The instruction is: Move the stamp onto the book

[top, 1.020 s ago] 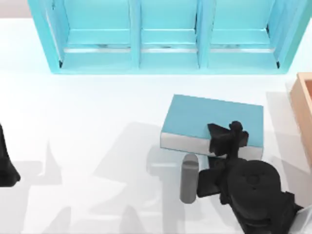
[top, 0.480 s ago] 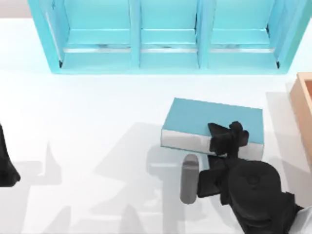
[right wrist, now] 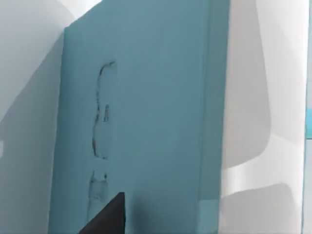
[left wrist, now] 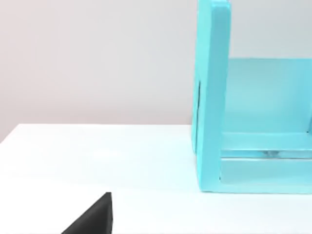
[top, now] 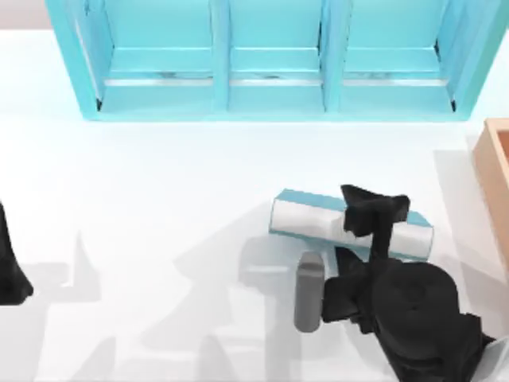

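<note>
The book (top: 318, 219) stands tipped up on the table at the right of centre. Its white page edges face upward and only a thin strip of teal cover shows behind them. My right gripper (top: 374, 215) is shut on the book at its right part, with the black arm reaching in from the lower right. In the right wrist view the teal cover (right wrist: 146, 122) is close up, with a faint scuffed mark on it and one dark fingertip (right wrist: 109, 217) against it. The stamp is hidden. My left gripper (top: 8, 267) is parked at the table's left edge.
A large light-blue shelf unit (top: 270, 87) runs along the back of the table, and its side wall (left wrist: 214, 97) appears in the left wrist view. An orange-tan box (top: 495, 179) sits at the right edge. A grey cylinder (top: 308, 290) in front of the book is part of my right arm.
The book has been tilted up from lying flat: its teal cover shrank to a thin strip and the white page edges now face upward. My right gripper rose slightly with it. The left arm stayed still.
</note>
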### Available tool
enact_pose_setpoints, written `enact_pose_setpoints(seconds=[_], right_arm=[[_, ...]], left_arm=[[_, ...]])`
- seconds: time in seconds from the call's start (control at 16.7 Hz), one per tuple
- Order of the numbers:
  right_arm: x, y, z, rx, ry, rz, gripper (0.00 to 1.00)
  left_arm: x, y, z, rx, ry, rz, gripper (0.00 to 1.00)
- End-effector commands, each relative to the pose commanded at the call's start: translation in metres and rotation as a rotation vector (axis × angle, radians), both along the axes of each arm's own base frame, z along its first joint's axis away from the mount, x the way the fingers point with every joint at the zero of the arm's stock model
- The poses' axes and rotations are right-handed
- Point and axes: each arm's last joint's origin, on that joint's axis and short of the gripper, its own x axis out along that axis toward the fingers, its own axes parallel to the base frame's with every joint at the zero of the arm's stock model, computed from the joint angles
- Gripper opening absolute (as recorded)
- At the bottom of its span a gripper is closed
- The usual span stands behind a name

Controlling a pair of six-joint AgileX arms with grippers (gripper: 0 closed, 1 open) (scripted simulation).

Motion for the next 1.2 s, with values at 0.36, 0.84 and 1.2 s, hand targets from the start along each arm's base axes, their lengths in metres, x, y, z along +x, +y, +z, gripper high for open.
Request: enact_pose_setpoints(seconds=[0.36,0.84,1.2], right_arm=[[0.000,0.000,-0.001,-0.002,0.002,0.001,1.00],[-0.051,0.016,0.003,0.029,0.077,-0.008,1.00],[-0.117,0.013,0.007,0.019,0.068,-0.025,1.00]], left_arm=[[0.000,0.000,0.000,0.000,0.000,0.000,1.00],[0.000,0.000,0.000,0.000,0.000,0.000,1.00],[0.000,0.000,0.000,0.000,0.000,0.000,1.00]])
